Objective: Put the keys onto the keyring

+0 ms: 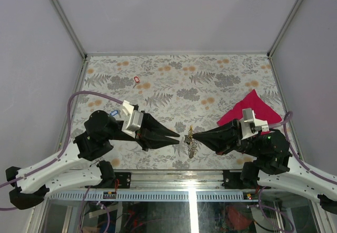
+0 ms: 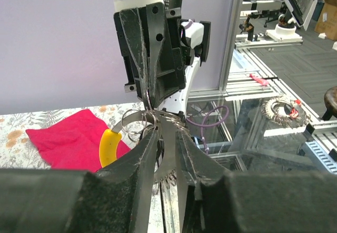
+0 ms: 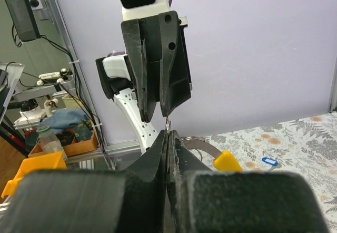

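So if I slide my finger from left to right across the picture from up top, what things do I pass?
Blue key → red key → left end effector → keyring → magenta cloth.

You have the thin silvery metal keyring [image 2: 131,118] pinched in the right gripper [image 1: 194,136], its yellow plastic piece [image 2: 107,146] hanging beside the tips. The left gripper [image 1: 178,136] is open just short of it. A blue-headed key [image 3: 269,161] lies beside the left wrist, a red-headed key [image 1: 136,79] well beyond
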